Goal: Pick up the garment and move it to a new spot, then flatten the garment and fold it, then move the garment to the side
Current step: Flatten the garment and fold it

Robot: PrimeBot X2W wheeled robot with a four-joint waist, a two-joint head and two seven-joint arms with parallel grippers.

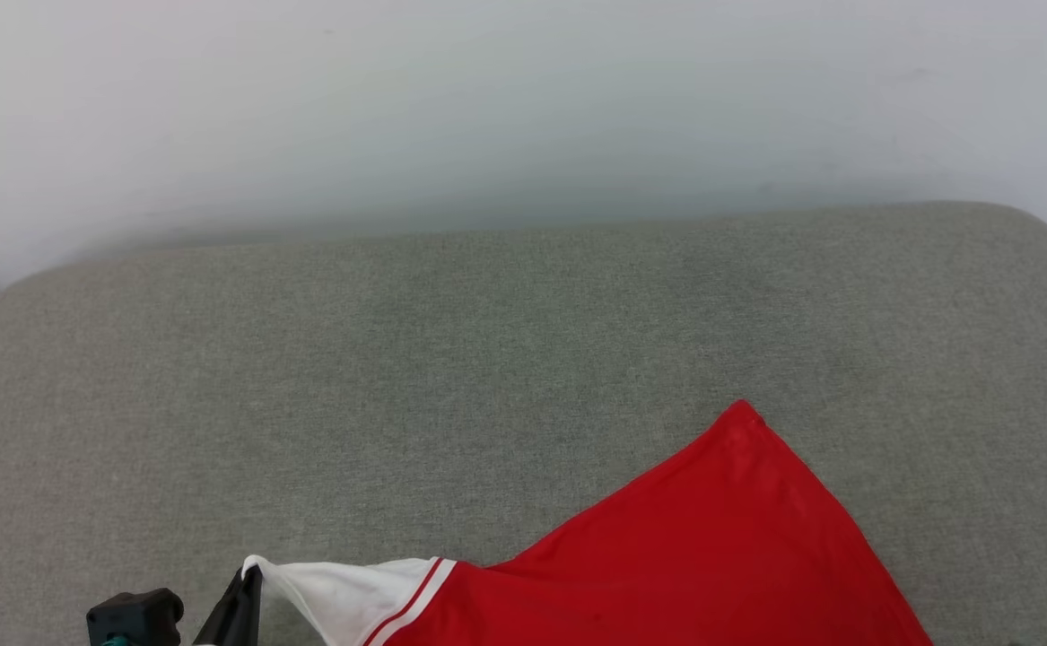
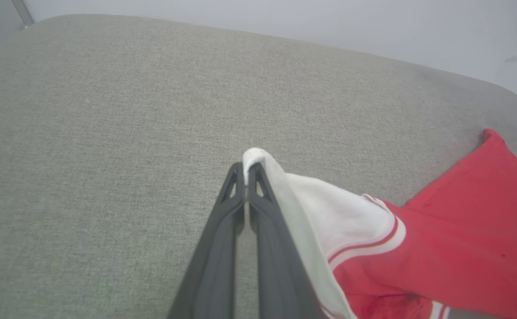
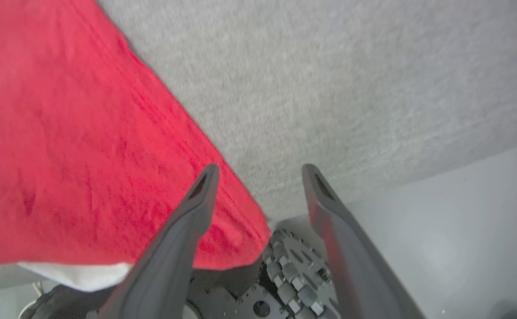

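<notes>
The garment (image 1: 702, 547) is a red jersey with a white sleeve and red-and-white trim, lying on the near right of the grey cushioned surface (image 1: 451, 359). Its letters and number are hidden. My left gripper (image 1: 249, 583) is shut on the tip of the white sleeve (image 2: 329, 212), pulled out to the left; in the left wrist view the left gripper (image 2: 246, 170) pinches the sleeve's folded edge. My right gripper (image 3: 258, 173) is open beside the red edge of the garment (image 3: 72, 146), which hangs over the near rim of the surface, with nothing between its fingers.
A pale wall (image 1: 487, 108) rises behind the cushion's far edge. The cushion's far corners are rounded. In the right wrist view the robot's wheeled base (image 3: 285, 274) shows below the cushion's near edge, over a grey floor (image 3: 462, 221).
</notes>
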